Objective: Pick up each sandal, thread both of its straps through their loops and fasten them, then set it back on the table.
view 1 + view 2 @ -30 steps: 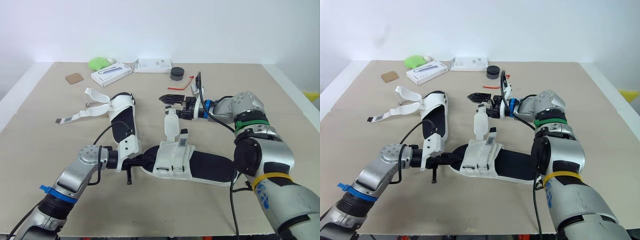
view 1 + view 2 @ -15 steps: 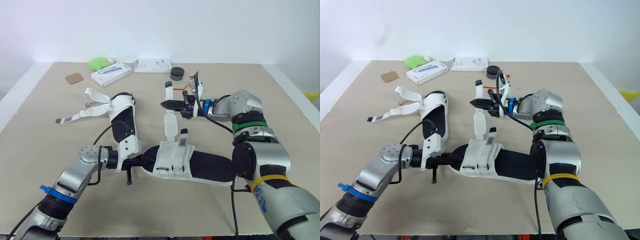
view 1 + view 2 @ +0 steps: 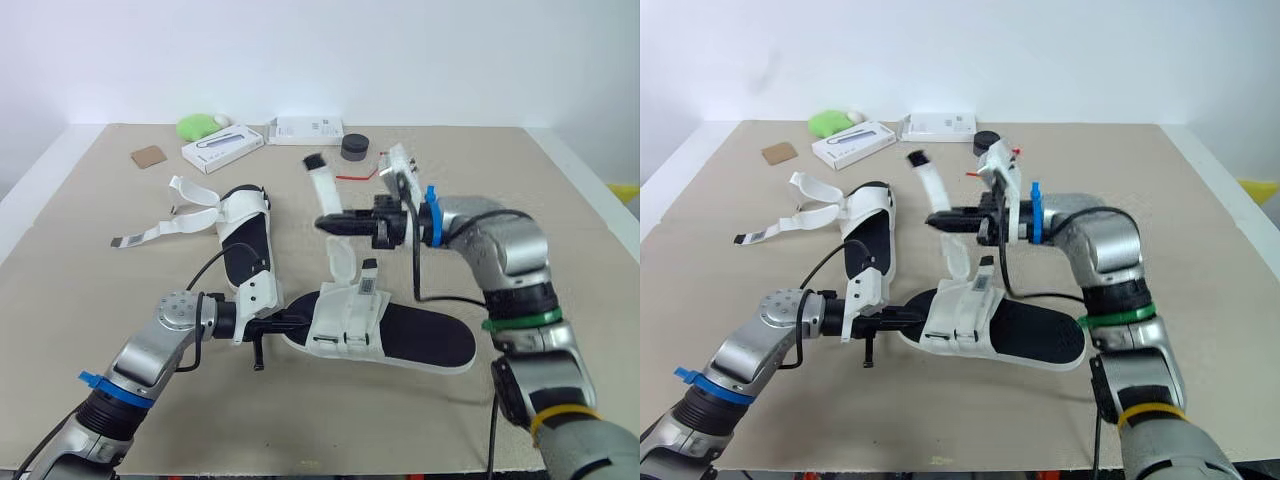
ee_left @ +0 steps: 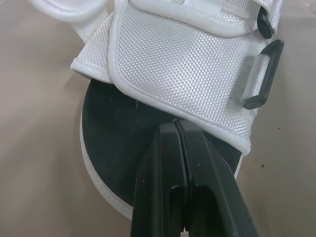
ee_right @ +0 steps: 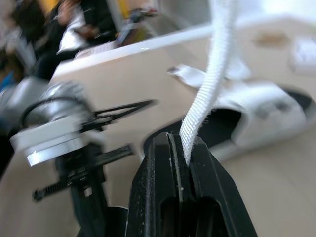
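Aloft, right fingers (image 3: 345, 222) pinch a sandal strap (image 3: 321, 187).

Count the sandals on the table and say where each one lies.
2. The far sandal lies left of centre, straps loose. The near sandal lies in the middle, one strap held up by the right gripper. None seems hidden.

The near sandal (image 3: 420, 335) lies flat on the desk (image 3: 90, 300). The left tool (image 3: 292, 321) meets its toe end. Above it, the right tool (image 3: 326, 222) pinches its white strap (image 3: 321, 185), which stands upward. A second sandal (image 3: 245, 240) lies to its left, straps undone.
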